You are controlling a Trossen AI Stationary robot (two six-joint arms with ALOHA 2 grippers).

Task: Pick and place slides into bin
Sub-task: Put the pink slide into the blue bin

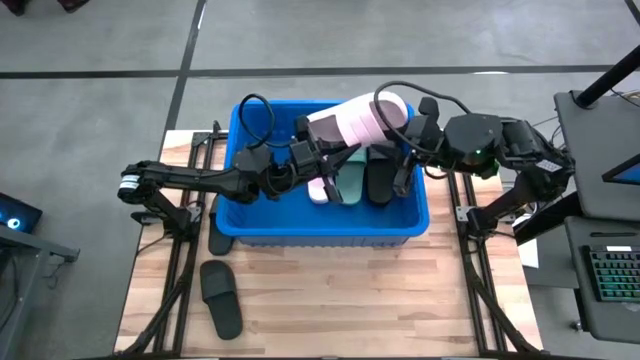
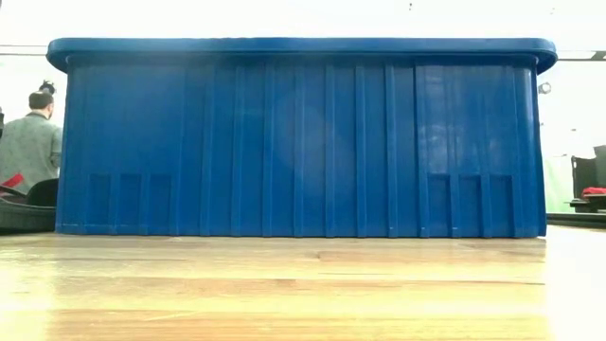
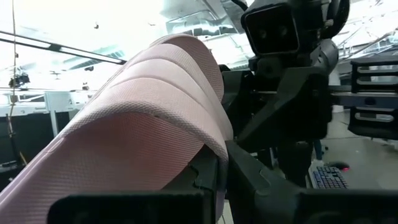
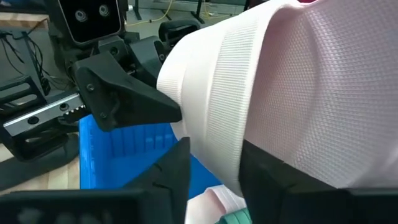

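Note:
A light pink slide [image 1: 358, 120] is held above the blue bin [image 1: 320, 232], between my two arms. My left gripper [image 1: 335, 155] reaches in from the table's left and is shut on the slide's near edge. My right gripper [image 1: 405, 150] reaches in from the right and is closing on its right end. A second pink slide [image 1: 318, 190], a dark green slide [image 1: 350, 183] and a black slide [image 1: 381, 180] lie on the bin's floor. A black slide [image 1: 222, 297] lies on the table at the near left. The low view shows only the bin's near wall [image 2: 303, 142]. My left gripper holds the pink slide by its near edge; a thin pink edge [image 3: 219, 163] runs down between the two dark fingers [image 3: 249, 177]. The fingers come level from the table's left. The slide is lifted clear above the bin. My right gripper is closing on a ribbed pink band of the slide [image 4: 214, 146] between its two fingers [image 4: 171, 171]. It comes from the table's right, slanting down. The slide arches over the fingers, clear of the bin's floor.
Another black slide [image 1: 220, 238] lies on the table against the bin's left near corner. Bare wood [image 1: 380, 300] lies in front of the bin. A person [image 2: 28, 142] sits in the room beyond the table, and a desk with a keyboard [image 1: 612, 275] stands at the right.

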